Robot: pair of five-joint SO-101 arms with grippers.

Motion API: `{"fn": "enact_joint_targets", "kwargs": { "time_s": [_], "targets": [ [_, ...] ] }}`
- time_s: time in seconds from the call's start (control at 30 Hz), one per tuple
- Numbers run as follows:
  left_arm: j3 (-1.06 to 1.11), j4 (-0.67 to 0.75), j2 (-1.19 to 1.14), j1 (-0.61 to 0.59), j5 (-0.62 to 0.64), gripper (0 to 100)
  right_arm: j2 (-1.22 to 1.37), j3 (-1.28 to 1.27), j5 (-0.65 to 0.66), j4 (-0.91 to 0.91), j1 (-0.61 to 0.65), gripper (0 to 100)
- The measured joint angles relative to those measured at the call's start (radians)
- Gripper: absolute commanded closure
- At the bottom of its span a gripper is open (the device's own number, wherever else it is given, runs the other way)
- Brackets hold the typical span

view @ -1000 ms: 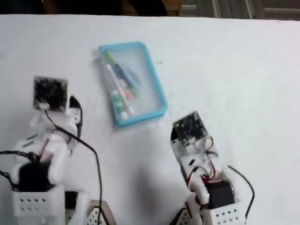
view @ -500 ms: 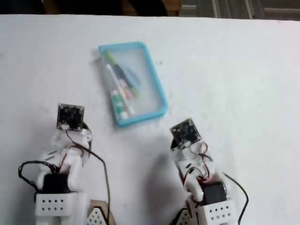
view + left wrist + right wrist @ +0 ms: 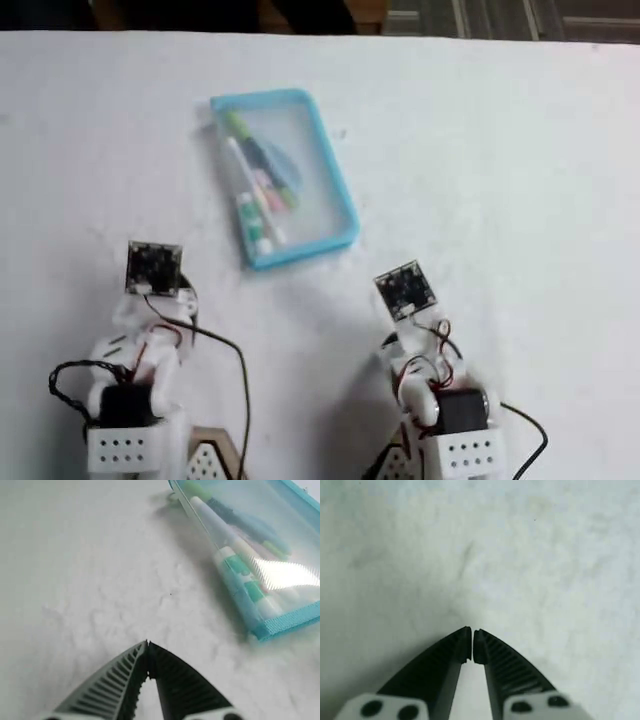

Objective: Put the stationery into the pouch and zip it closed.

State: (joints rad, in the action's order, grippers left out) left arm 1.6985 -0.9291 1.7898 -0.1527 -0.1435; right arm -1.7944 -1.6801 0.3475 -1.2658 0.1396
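A clear pouch (image 3: 285, 175) with a light blue border lies flat on the white table, with several pens and markers (image 3: 258, 183) inside it. The left wrist view has the pouch (image 3: 265, 565) beyond my left gripper (image 3: 148, 645), which is shut with nothing in it. In the high view the left arm (image 3: 135, 370) is folded back at the near left of the table, well short of the pouch. My right gripper (image 3: 472, 632) is shut over bare table, with the right arm (image 3: 430, 380) folded back at the near right.
The white table (image 3: 500, 150) stretches wide around the pouch. Both arm bases stand at the near edge, with loose cables beside the left one (image 3: 215, 350).
Both arms have drawn back from the pouch toward their bases and folded down. The pouch has not moved.
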Motion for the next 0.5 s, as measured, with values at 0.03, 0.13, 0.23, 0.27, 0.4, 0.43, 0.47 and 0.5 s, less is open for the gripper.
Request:
{"fn": "enact_joint_targets", "kwargs": {
  "time_s": [0.03,0.13,0.23,0.27,0.4,0.43,0.47,0.5],
  "targets": [
    [0.0,-0.02,0.0,0.0,0.0,98,0.0,0.0,0.0,0.0,0.0,98.0],
    [0.0,-0.08,0.0,0.0,0.0,98,0.0,0.0,0.0,0.0,0.0,98.0],
    [0.0,-0.141,0.0,0.0,0.0,98,0.0,0.0,0.0,0.0,0.0,98.0],
    [0.0,-0.161,0.0,0.0,0.0,98,0.0,0.0,0.0,0.0,0.0,98.0],
    [0.0,-0.23,0.0,0.0,0.0,98,0.0,0.0,0.0,0.0,0.0,98.0],
    [0.0,-0.245,0.0,0.0,0.0,98,0.0,0.0,0.0,0.0,0.0,98.0],
    [0.0,-0.259,0.0,0.0,0.0,98,0.0,0.0,0.0,0.0,0.0,98.0],
    [0.0,-0.275,0.0,0.0,0.0,98,0.0,0.0,0.0,0.0,0.0,98.0]
  ]
}}
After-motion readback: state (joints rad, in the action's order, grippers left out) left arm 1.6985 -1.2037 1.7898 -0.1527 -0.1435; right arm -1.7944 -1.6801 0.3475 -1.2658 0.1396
